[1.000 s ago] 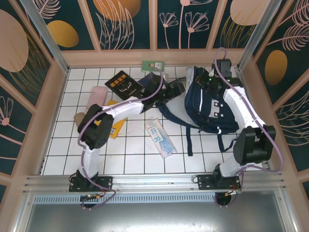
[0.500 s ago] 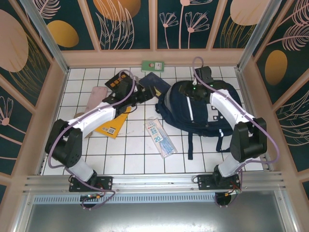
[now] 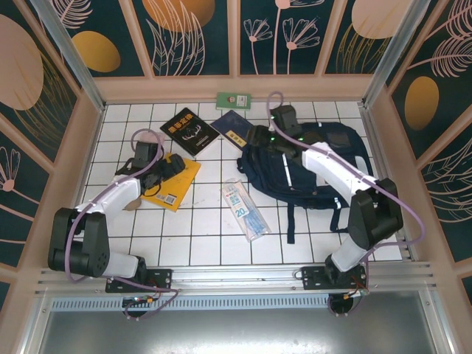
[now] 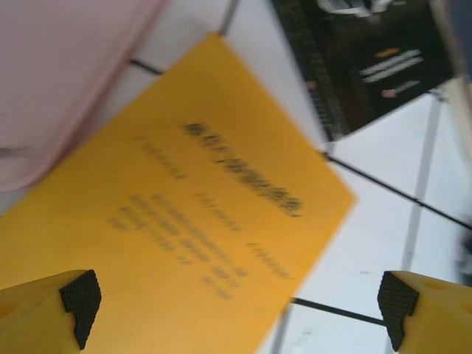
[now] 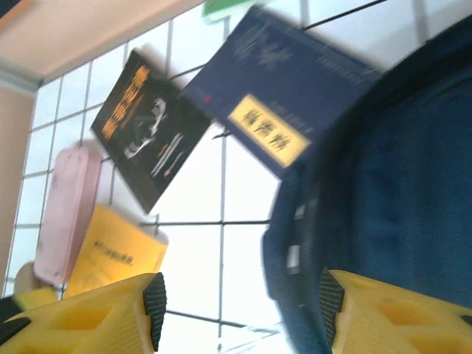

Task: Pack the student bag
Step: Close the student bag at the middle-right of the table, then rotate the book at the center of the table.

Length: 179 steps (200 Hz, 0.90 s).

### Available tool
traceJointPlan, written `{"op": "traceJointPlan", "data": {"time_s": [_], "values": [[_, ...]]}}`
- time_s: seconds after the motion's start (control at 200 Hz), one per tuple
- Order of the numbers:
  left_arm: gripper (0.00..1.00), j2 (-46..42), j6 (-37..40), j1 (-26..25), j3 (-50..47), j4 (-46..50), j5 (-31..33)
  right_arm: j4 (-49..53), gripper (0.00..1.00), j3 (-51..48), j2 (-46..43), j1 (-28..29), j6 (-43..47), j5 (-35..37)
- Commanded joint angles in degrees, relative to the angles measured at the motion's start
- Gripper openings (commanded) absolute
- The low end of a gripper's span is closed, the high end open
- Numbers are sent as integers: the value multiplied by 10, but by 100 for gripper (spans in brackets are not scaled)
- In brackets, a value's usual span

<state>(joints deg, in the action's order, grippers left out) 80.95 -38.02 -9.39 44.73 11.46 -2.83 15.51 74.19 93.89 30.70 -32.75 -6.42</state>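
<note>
Left fingers, left-centre of top view: spread as wide as they go, empty, hovering over the yellow book. Pink case sits just beside that book's upper-left edge. Further right, black book and navy book lie flat on the worktop; packet at centre. Bag lies right of centre. Right fingers at its left rim, partly open, nothing clamped as far as I can tell.

Judgement: step in hand = pick up the yellow book. It is thin and flat, so a straight-down pinch would likely skid. Better to work a free edge away from the pink case, tip it up, and close across the thickness. The bag mouth needs holding open before transfer.
</note>
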Motion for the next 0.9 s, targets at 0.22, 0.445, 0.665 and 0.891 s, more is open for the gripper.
{"op": "traceJointPlan", "data": {"time_s": [0.22, 0.445, 0.665, 0.891], "values": [[94, 22, -50, 7, -95, -64, -91, -53, 61, 22, 99, 87, -48, -25], [92, 8, -202, -22, -183, -227, -186, -107, 60, -9, 121, 99, -84, -66], [90, 39, -319, -138, -165, -316, -160, -137, 59, -12, 142, 99, -108, -93], [91, 12, -302, -168, -105, -221, -95, -127, 57, -17, 156, 101, -129, -71]]}}
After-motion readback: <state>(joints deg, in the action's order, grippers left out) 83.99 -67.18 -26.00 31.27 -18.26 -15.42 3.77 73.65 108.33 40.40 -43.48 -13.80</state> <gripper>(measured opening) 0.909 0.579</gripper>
